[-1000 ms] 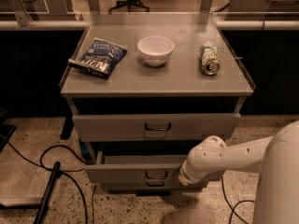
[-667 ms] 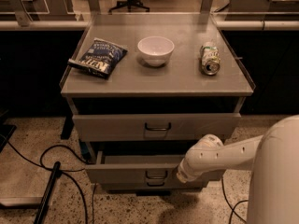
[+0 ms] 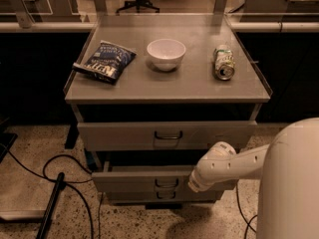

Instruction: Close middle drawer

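The middle drawer (image 3: 134, 181) is a grey metal drawer with a small dark loop handle (image 3: 166, 183). It stands pulled out a little from the cabinet, below the taller top drawer (image 3: 167, 135) and above the lowest drawer (image 3: 166, 196). My gripper (image 3: 195, 185) is at the end of the white arm, right at the drawer's front panel, just right of the handle. The arm's wrist housing hides its tip.
On the cabinet top (image 3: 189, 83) lie a blue snack bag (image 3: 105, 61), a white bowl (image 3: 166, 53) and a can on its side (image 3: 224, 62). Black cables (image 3: 60, 183) run over the floor at the left. My white body (image 3: 291, 183) fills the lower right.
The arm's end has edged slightly left along the middle drawer's front. The drawer stands slightly further in than before.
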